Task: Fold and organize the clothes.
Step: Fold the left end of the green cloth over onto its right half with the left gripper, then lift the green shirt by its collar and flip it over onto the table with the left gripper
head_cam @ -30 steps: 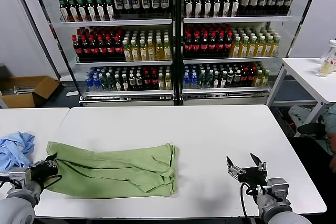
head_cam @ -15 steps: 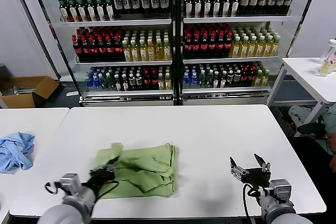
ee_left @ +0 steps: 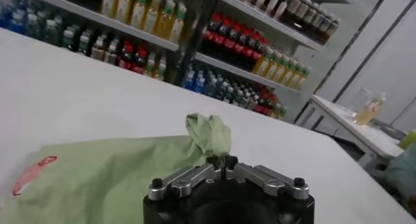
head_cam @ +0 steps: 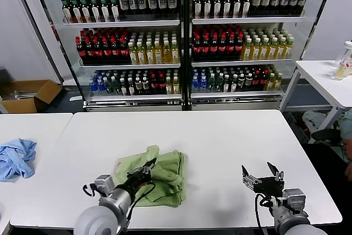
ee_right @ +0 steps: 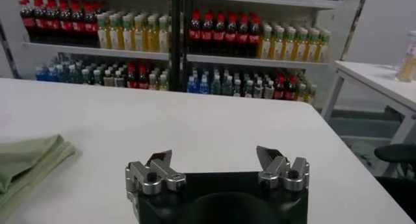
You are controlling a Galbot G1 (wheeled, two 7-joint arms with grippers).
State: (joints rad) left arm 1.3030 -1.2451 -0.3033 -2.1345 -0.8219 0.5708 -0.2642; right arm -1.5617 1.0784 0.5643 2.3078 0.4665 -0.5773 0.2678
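The light green shirt (head_cam: 159, 173) lies partly folded on the white table (head_cam: 220, 141), left of centre near the front edge. My left gripper (head_cam: 147, 168) is shut on a bunched fold of the shirt and holds it over the rest of the cloth. In the left wrist view the pinched fold (ee_left: 209, 134) rises above the closed gripper (ee_left: 222, 161), and the red print (ee_left: 32, 173) shows on the flat cloth. My right gripper (head_cam: 259, 172) is open and empty above the table's front right. It also shows in the right wrist view (ee_right: 214, 161), with the shirt's edge (ee_right: 26, 160) off to the side.
A light blue garment (head_cam: 15, 157) lies on the neighbouring table at far left. Shelves of bottles (head_cam: 181, 37) stand behind the table. Another white table (head_cam: 327, 81) with a bottle is at the right. A cardboard box (head_cam: 27, 94) sits on the floor at left.
My left gripper has carried the shirt's left end rightward over the rest, so the cloth went from spread long to a compact fold. The right gripper has stayed in place.
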